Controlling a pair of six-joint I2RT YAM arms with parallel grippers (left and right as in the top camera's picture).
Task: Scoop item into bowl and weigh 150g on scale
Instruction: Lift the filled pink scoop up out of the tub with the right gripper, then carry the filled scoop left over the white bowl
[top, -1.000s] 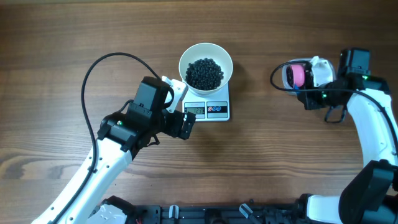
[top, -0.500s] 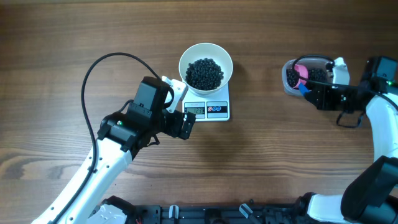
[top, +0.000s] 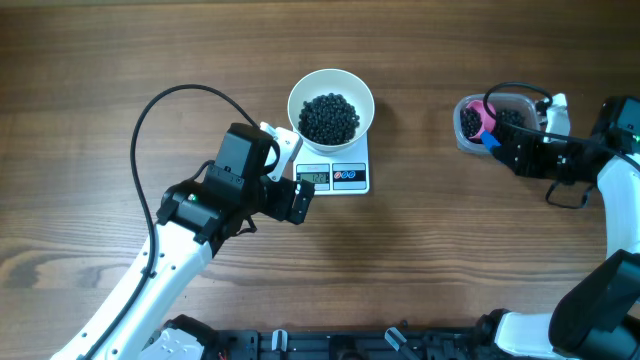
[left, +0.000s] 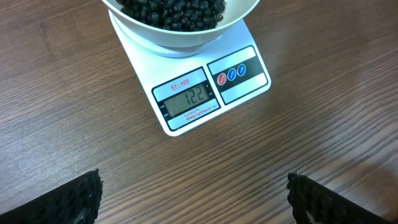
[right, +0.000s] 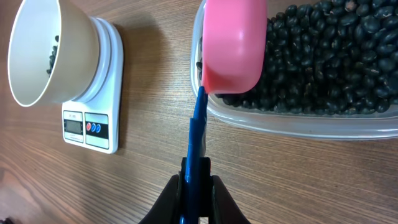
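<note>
The scale (top: 333, 177) lies display edge toward the robot, with the left gripper (left: 193, 200) spread empty just before it. The bowl (right: 68, 56) of beans (top: 329, 117) sits on its far end. Well right of the scale, over the tub (right: 298, 121), the right gripper (right: 198, 186) clamps the scoop (right: 233, 43), whose cup points scaleward.

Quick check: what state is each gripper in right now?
Left gripper: open, holding nothing.
Right gripper: shut on the blue handle of the pink scoop.
</note>
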